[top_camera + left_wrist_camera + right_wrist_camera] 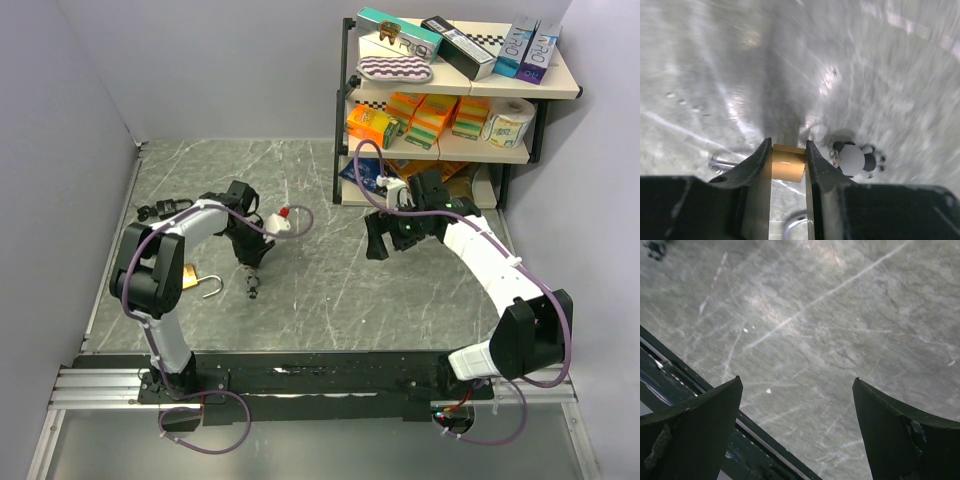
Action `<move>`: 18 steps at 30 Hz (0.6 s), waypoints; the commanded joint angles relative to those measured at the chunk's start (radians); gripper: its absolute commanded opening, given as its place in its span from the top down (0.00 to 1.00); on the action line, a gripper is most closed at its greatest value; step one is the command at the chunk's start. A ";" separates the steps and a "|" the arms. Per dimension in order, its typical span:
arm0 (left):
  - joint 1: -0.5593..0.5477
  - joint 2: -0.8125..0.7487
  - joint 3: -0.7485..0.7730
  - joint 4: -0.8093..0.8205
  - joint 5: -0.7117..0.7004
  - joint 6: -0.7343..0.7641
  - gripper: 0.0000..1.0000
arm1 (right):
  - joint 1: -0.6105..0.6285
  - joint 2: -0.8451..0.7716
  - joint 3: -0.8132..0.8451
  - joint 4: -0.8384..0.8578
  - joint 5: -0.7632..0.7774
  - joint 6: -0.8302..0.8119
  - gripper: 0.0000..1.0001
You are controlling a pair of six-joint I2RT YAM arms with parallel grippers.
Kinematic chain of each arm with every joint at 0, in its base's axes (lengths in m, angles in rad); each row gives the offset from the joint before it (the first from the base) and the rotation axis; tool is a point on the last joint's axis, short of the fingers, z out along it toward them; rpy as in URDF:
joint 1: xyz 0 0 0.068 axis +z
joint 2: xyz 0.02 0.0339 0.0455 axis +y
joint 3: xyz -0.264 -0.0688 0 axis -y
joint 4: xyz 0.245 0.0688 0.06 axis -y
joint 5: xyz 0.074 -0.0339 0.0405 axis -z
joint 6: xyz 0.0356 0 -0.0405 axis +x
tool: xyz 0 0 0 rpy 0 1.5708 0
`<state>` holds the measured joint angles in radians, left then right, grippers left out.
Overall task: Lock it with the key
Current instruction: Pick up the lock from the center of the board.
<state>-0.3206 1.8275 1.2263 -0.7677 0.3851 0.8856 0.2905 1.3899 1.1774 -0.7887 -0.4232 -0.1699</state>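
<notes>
On the shelf rack (pixel 563 85) boxes (pixel 435 115) are stacked. Well left of it the padlock (pixel 192 278) is laid on the tabletop (pixel 320 300). A brass piece (pixel 788 165) is flanked by the left end effector (pixel 788 145), grip unclear; the right end effector (pixel 796 381) is spread.

Bends the left arm (pixel 190 222) inward, left gripper (pixel 788 152) pointing down, fingers (pixel 757 172) close together; holds the right gripper (pixel 797 382) raised, jaws wide apart.
</notes>
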 commanded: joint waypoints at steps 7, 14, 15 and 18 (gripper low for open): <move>-0.003 -0.117 0.102 0.139 -0.026 -0.778 0.99 | 0.006 0.050 0.030 0.241 -0.135 0.266 0.00; -0.003 -0.191 0.121 0.140 -0.139 -1.259 0.99 | 0.047 0.037 -0.029 0.529 -0.226 0.441 0.00; -0.003 -0.207 0.121 0.140 -0.147 -1.295 0.99 | 0.077 0.056 -0.015 0.539 -0.221 0.451 0.00; -0.005 -0.232 0.130 0.142 -0.150 -1.398 0.99 | 0.130 0.113 0.047 0.539 -0.215 0.455 0.00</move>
<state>-0.3206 1.6741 1.3041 -0.6521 0.2737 -0.2424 0.3504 1.4399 1.1530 -0.3679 -0.5976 0.2127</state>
